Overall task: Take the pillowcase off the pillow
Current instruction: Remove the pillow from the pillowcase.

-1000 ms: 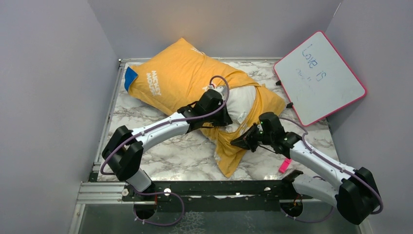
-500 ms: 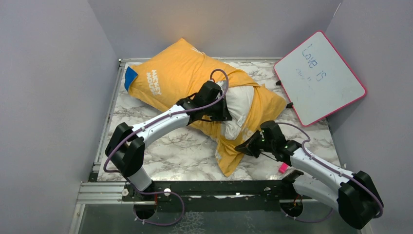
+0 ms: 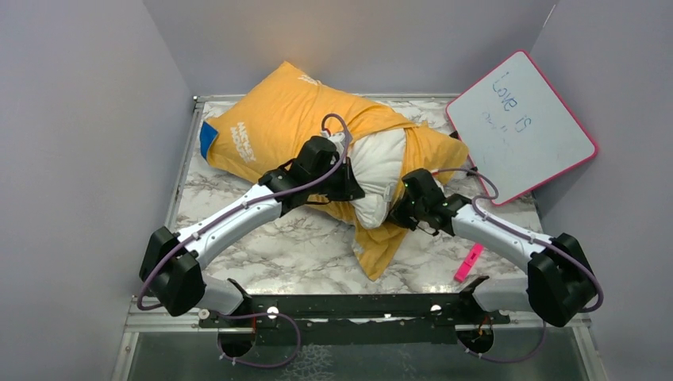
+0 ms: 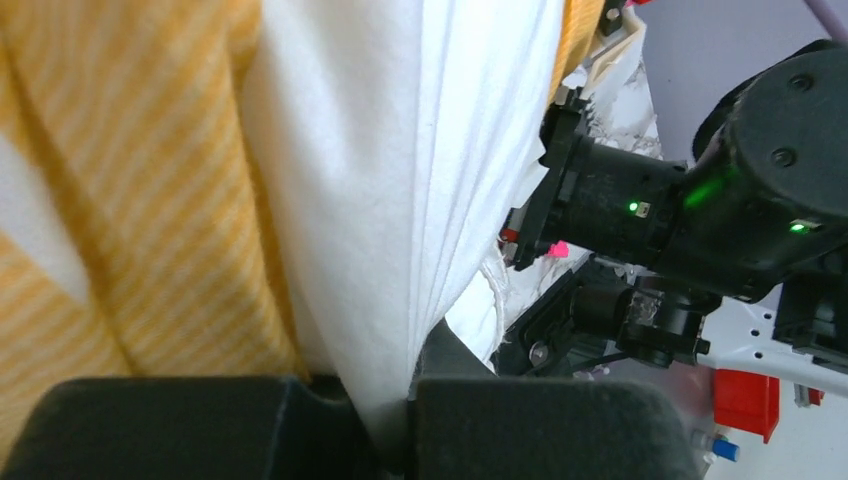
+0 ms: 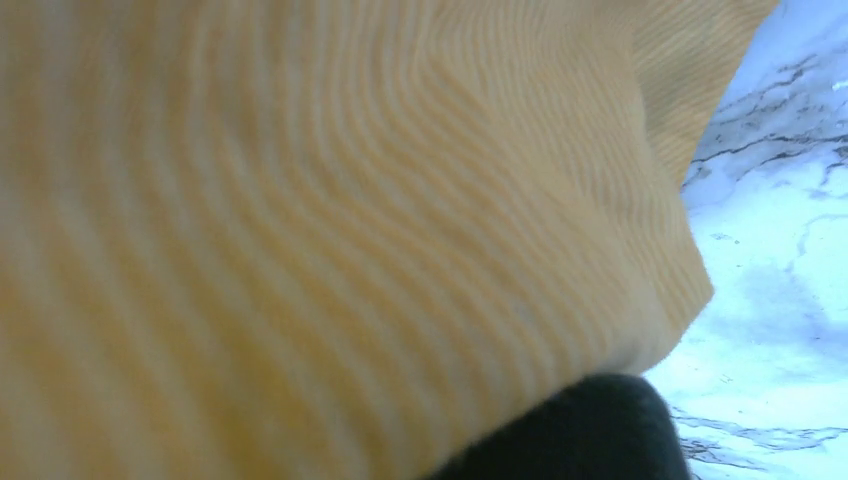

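From above, the left gripper (image 3: 351,189) is closed on the bare white pillow (image 3: 379,163) where it bulges out of the orange-yellow pillowcase (image 3: 286,119); the rest of the cover stretches away beyond this gripper, its white lettering reading "MICKEY MOUSE", with a blue patch at the far corner. The right gripper (image 3: 394,216), just beside the left one, is closed on the loose orange flap that hangs toward the arm bases over the marble table (image 3: 294,246). Behind the right gripper a pink-edged whiteboard (image 3: 520,131) reads "Love is", and a pink marker (image 3: 467,263) lies near its forearm. In the left wrist view, the left gripper (image 4: 395,405) pinches a fold of pillow (image 4: 400,150), pillowcase (image 4: 130,200) to one side, the right arm's black wrist housing (image 4: 760,150) with green lights to the other. In the right wrist view, pillowcase (image 5: 300,200) fills the frame above one dark finger (image 5: 570,430), table (image 5: 780,250) beyond
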`<state>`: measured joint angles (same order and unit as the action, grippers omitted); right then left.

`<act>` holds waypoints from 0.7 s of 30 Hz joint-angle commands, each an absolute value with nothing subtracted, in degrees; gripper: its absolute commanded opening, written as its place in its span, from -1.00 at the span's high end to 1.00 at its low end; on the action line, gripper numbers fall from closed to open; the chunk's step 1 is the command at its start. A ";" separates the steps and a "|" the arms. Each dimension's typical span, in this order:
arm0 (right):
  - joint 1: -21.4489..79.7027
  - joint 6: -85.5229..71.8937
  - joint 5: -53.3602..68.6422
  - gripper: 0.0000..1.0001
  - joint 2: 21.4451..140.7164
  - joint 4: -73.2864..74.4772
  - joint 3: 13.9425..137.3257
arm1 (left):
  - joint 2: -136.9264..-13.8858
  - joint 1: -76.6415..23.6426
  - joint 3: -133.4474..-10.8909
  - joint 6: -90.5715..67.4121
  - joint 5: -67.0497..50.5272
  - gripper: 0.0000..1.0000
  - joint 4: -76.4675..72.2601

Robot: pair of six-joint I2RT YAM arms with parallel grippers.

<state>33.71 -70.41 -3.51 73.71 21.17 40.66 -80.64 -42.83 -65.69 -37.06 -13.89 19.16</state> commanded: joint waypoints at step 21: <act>31.90 -44.42 11.11 -0.60 60.17 16.59 38.07 | -71.95 -40.25 -62.34 -38.71 -9.77 1.00 13.71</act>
